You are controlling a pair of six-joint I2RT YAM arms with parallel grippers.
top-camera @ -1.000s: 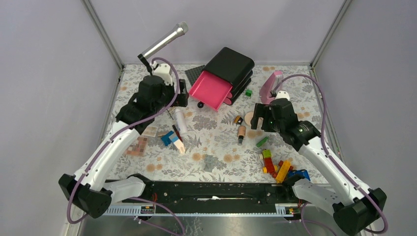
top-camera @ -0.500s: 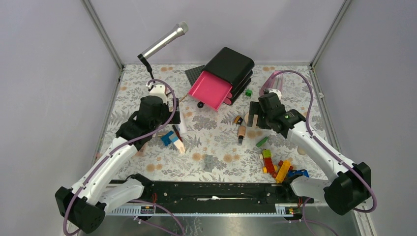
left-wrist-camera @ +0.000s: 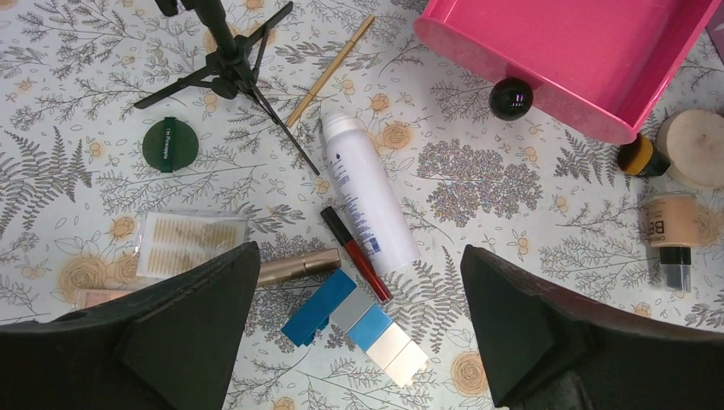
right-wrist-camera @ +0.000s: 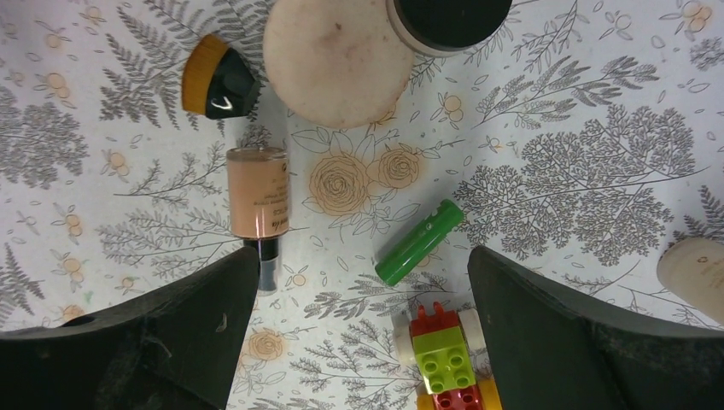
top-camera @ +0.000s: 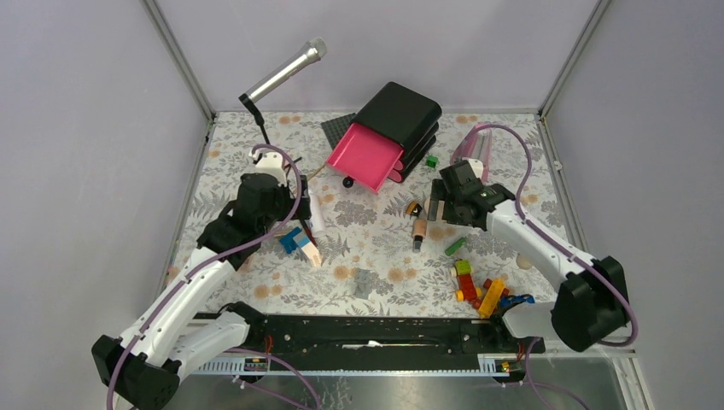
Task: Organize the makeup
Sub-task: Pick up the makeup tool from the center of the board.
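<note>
**A:** How do the left arm's fingers stand?

**B:** The left gripper (left-wrist-camera: 356, 260) is spread wide and holds nothing. It hangs above the flowered table cover (left-wrist-camera: 77, 171). In its wrist view the white tube (left-wrist-camera: 369, 201) lies flat between the two fingers.

**A:** What lies by the tube?

**B:** The thin red pencil (left-wrist-camera: 354, 254) runs along the tube's lower end, touching it or nearly so. The rose-gold lipstick (left-wrist-camera: 299, 266) lies just left of the pencil, beside the finger on that side. A row of blue and white bricks (left-wrist-camera: 354, 326) lies right below both.

**A:** And farther out?

**B:** A dark green round compact (left-wrist-camera: 168, 143) sits near the microphone tripod (left-wrist-camera: 226, 68), with a clear packet of tan strips (left-wrist-camera: 189, 232) below it. A pinkish edge by the finger may be the palette (left-wrist-camera: 94, 297), but too little shows to be sure.

**A:** The right arm?

**B:** The right gripper (right-wrist-camera: 360, 256) is likewise released and empty. The peach bottle (right-wrist-camera: 259, 190) lies flat by the finger on the left of its wrist view, with its black cap at the lower end. A black-and-orange brush (right-wrist-camera: 220, 85) lies just above the bottle. Beside the brush is a round beige puff (right-wrist-camera: 337, 60), which touches a black-lidded jar (right-wrist-camera: 448, 15). A green cylinder brick (right-wrist-camera: 420, 242) lies between the fingers.

**A:** And the storage?

**B:** The pink drawer (top-camera: 365, 156) juts out of the black drawer unit (top-camera: 401, 111) at the far middle of the table.
</note>
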